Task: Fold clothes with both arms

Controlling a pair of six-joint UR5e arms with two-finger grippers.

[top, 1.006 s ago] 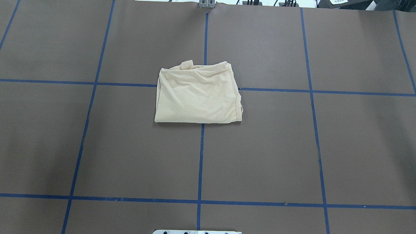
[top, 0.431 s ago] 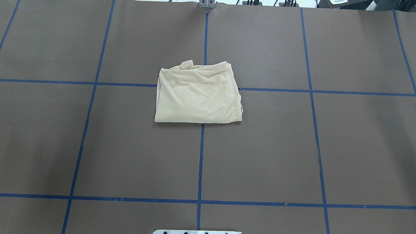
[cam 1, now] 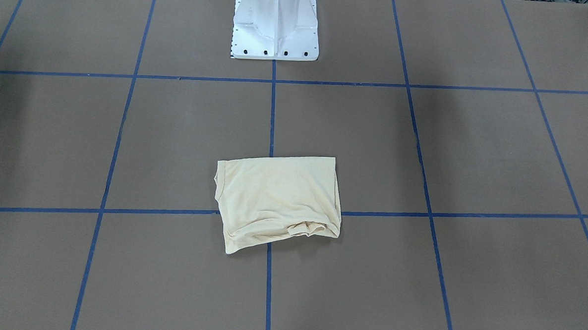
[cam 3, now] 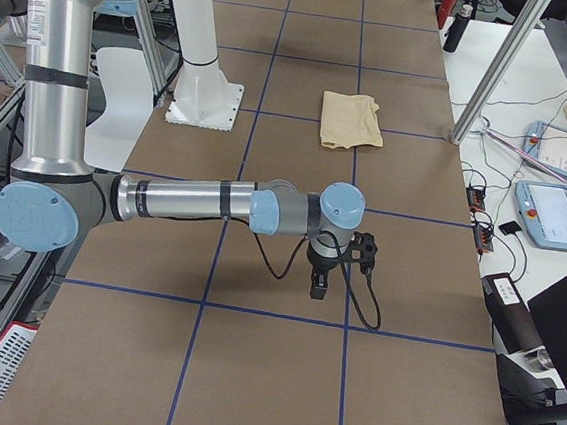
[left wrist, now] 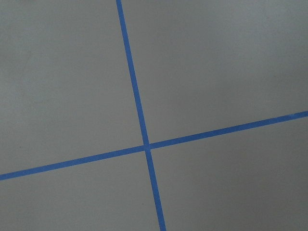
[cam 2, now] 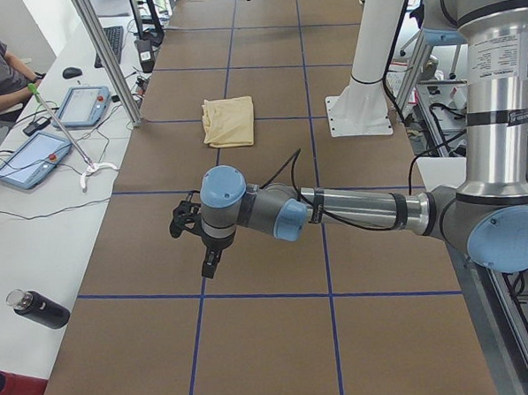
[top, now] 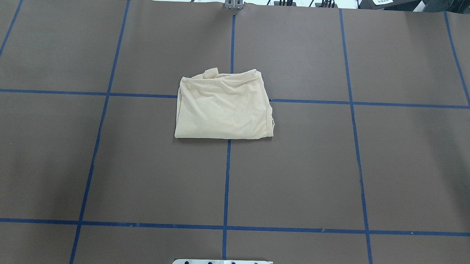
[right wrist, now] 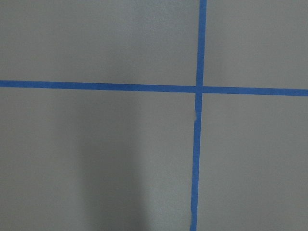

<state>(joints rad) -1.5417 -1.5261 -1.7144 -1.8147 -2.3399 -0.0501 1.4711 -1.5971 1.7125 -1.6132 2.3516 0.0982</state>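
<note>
Over the left end of the table (top: pixel 101 162) our left gripper (cam 2: pixel 208 269) hangs, well apart from the T-shirt (top: pixel 224 108); we cannot tell how far its jaws part. At the centre the T-shirt lies folded flat across a crossing of blue tape lines (top: pixel 227 178), only plain cream cloth showing. Our right gripper (cam 3: pixel 317 288) hangs over the right end, well apart too, jaws unreadable.

T-shirt (top: pixel 224 108): soft matt knit cloth was seen | table cover (top: pixel 296 181): matt brown paper-like sheet | tape lines (top: pixel 227 178): smooth blue tape | left arm (cam 2: pixel 362 208), right arm (cam 3: pixel 184 201): satin grey metal, glossy light-blue caps were noted | pedestal base (cam 1: pixel 275 35): smooth white finish
</note>
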